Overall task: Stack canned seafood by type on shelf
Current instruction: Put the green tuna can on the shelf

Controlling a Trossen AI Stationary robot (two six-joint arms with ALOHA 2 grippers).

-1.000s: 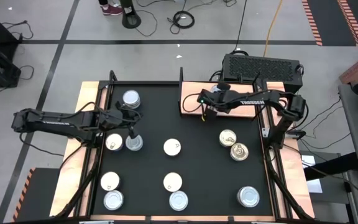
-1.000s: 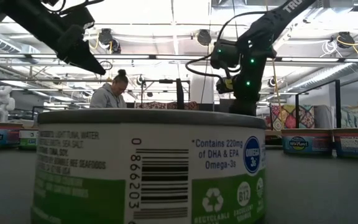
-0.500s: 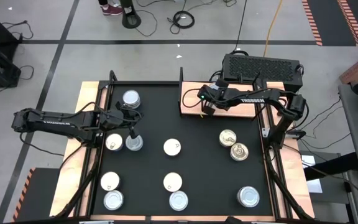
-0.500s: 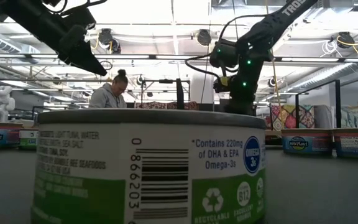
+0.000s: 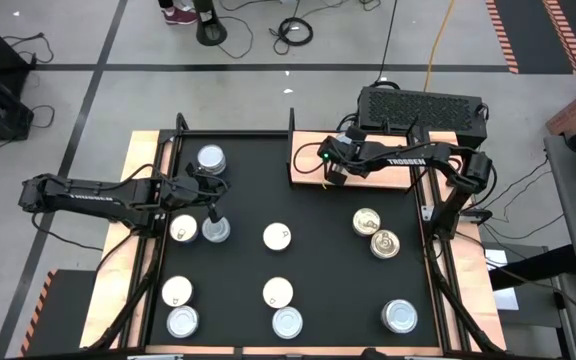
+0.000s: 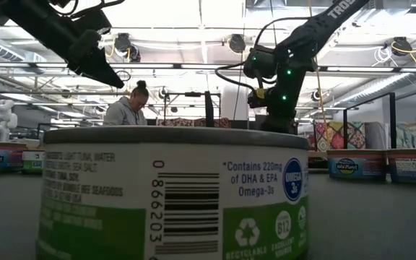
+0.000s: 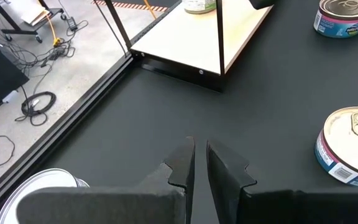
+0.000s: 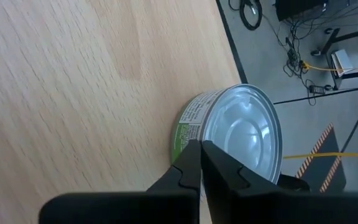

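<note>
right gripper (image 5: 330, 178) over shelf (image 5: 368, 178), fingers (image 8: 188, 163) together, tips at the side of a green-label can (image 8: 238, 134) standing on the board, nothing held | left gripper (image 5: 214, 216) above mat (image 5: 318, 250) by two cans (image 5: 200, 229), fingers slightly apart, empty | other cans spread over mat

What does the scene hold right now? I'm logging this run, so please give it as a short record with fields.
shelf: wooden board at the table's far right side
can on shelf: one green-label can, silver end up
right gripper: shut, over the shelf, fingertips at that can's edge, not holding it
left gripper: slightly open, empty, above the black mat on the left side
loose cans: about eleven spread over the black mat
nearest can in low view: green-label tin
</note>
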